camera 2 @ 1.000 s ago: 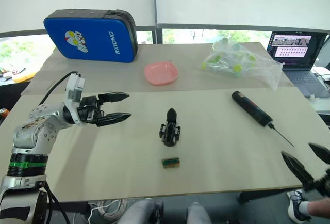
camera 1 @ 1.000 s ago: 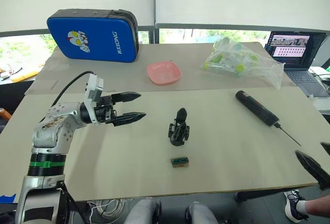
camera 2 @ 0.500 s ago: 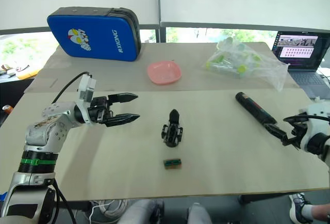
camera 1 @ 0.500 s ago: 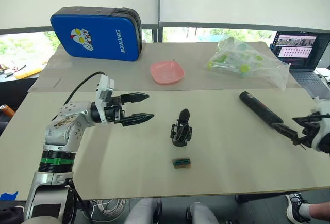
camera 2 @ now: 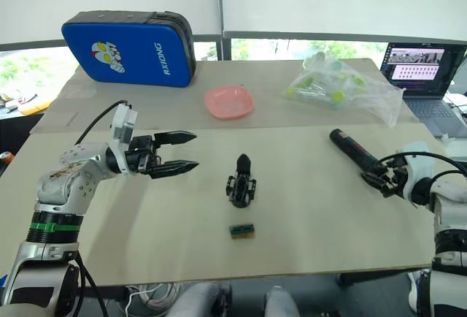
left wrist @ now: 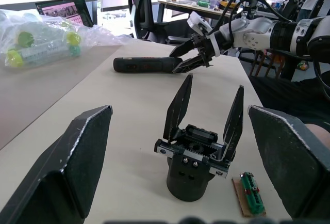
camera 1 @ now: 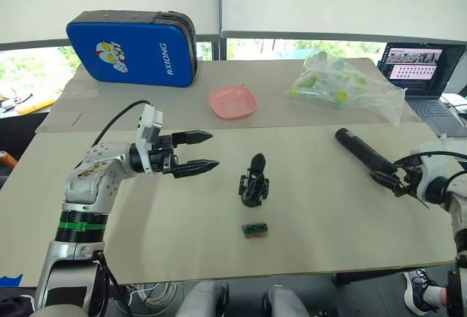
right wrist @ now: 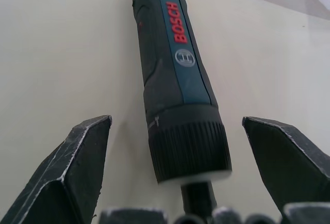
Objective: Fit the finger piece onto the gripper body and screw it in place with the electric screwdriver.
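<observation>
The gripper body (camera 1: 253, 182) stands upright mid-table; in the left wrist view two pointed black fingers rise from it (left wrist: 198, 154). I cannot tell whether one of them is the finger piece; no loose finger piece is in view. My left gripper (camera 1: 213, 149) hovers open to the left of the body, pointing at it with a clear gap between. The electric screwdriver (camera 1: 363, 154) lies on the table at the right, bit toward the near right. My right gripper (camera 2: 373, 178) is open at its bit end, one finger on either side of the collar (right wrist: 188, 149), not closed on it.
A small green-and-brown block (camera 1: 255, 229) lies just in front of the body. On the back table sit a blue case (camera 1: 131, 47), a pink dish (camera 1: 233, 101) and a plastic bag of tubes (camera 1: 343, 87). A laptop (camera 1: 416, 69) stands at the far right.
My right arm has come up from the near right table edge to the screwdriver's bit end, and its fingers now straddle it. The left gripper shifted slightly toward the body and stays open.
</observation>
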{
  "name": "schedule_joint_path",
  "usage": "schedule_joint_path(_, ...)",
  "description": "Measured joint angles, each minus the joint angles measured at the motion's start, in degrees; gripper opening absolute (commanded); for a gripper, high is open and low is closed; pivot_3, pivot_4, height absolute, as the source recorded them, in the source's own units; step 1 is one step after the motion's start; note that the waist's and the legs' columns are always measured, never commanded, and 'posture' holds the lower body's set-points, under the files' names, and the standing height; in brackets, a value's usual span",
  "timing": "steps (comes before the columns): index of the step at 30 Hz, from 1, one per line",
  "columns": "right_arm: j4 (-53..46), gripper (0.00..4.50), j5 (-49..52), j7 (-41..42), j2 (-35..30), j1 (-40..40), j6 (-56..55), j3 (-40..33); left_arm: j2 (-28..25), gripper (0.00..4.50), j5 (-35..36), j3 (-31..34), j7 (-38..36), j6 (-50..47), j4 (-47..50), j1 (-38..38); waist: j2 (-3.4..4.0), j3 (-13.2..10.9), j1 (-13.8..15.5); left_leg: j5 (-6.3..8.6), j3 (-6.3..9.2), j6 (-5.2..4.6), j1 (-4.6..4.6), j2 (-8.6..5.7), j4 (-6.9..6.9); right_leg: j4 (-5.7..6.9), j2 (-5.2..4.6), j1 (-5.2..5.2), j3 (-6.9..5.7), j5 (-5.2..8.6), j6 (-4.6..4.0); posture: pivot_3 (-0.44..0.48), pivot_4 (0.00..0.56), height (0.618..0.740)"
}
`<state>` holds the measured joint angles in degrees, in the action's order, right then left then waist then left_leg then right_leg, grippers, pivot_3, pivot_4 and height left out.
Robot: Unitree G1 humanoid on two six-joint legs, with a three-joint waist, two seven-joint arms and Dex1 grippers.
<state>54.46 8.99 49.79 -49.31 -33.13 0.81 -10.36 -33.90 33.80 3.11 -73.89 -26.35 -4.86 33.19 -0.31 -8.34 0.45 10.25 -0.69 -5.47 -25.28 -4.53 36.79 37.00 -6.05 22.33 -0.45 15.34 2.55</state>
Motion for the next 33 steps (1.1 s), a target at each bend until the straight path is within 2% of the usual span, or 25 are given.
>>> schedule_joint_path(3,2.6,4.50,-0.2,2.7,0.6,-1.1,0.3,0.7,0.0,4.45,0.0,0.0,0.0,-0.1,0.0,0.0,0.01,0.0,0.0,0.00,0.00,0.00,0.00,0.00,0.00,0.00,0.00,0.01,0.00,0.00,0.00,0.000,0.150,0.740)
schedule_joint_path(8,3.1,3.05,-0.1,6.7,0.8,-1.4,0.6,0.9,-0.3,4.50,0.0,0.0,-0.1,-0.1,0.1,-0.1,0.01,0.0,-0.4,0.00,0.01,0.01,0.00,0.00,0.00,0.01,0.01,0.01,0.00,0.00,0.00,0.000,0.150,0.740)
schedule_joint_path(11,2.8,2.05,-0.1,6.6,1.4,-0.7,-0.5,0.8,-1.0,4.50,0.3,0.0,-1.2,-0.2,0.7,-0.9,0.01,0.0,-0.6,0.01,0.01,0.01,0.00,0.00,-0.01,0.02,0.01,0.01,0.01,0.00,0.00,0.000,0.150,0.740)
schedule_joint_path(12,2.3,1.87,-0.1,5.9,1.6,0.0,-1.5,0.6,-1.1,4.50,0.5,0.0,-1.7,-0.2,0.9,-1.5,0.01,0.0,-0.7,0.01,0.01,0.01,0.00,0.00,-0.01,0.02,0.01,0.02,0.00,0.00,0.00,0.000,0.150,0.740)
schedule_joint_path(15,0.8,1.88,0.1,3.9,2.4,1.7,-3.5,0.0,-1.1,4.50,1.2,-0.1,-2.7,-0.4,1.4,-2.4,0.01,0.0,-0.7,0.00,0.03,0.02,0.01,0.00,-0.01,0.02,0.00,0.04,-0.01,0.00,0.00,0.000,0.150,0.740)
schedule_joint_path(19,-6.4,1.88,0.7,1.7,3.2,7.7,-5.6,-1.4,-0.8,4.50,1.8,-0.2,-3.7,-0.1,2.1,-2.4,0.01,0.0,-0.4,0.01,0.04,0.02,0.08,-0.01,-0.01,0.02,-0.01,0.07,-0.01,0.00,0.01,0.000,0.150,0.740)
schedule_joint_path(22,-16.7,1.88,2.8,2.0,3.3,14.7,-3.3,-2.8,-0.9,4.50,2.3,-0.3,-4.3,-0.3,2.4,-2.4,0.09,0.0,-0.3,0.02,0.04,0.01,0.05,-0.01,-0.06,0.07,-0.01,0.04,0.03,0.00,0.01,0.000,0.150,0.740)
schedule_joint_path(24,-27.2,1.88,5.4,2.0,3.2,20.8,1.8,-4.5,-1.5,4.50,2.3,-0.4,-5.0,-0.3,2.6,-2.7,0.22,-0.1,-0.1,0.02,0.04,0.00,0.02,-0.01,-0.10,0.09,0.00,0.10,0.05,0.00,0.01,0.000,0.150,0.740)
schedule_joint_path(29,-58.3,1.88,8.2,-1.5,0.4,37.4,17.9,-8.6,-2.5,4.50,2.4,0.0,-5.5,-0.3,2.9,-4.9,0.49,-0.1,0.3,0.02,0.04,0.00,-0.02,0.02,-0.13,0.09,-0.01,0.29,0.10,0.01,0.00,0.000,0.150,0.740)
schedule_joint_path(33,-77.8,1.88,11.6,-3.5,-0.7,44.7,31.3,-9.3,-3.0,4.50,2.4,0.5,-5.5,-0.2,4.0,-7.0,0.44,-0.2,0.3,0.02,0.03,0.01,-0.01,0.05,-0.12,0.03,-0.03,0.30,0.11,0.00,0.00,0.000,0.150,0.740)
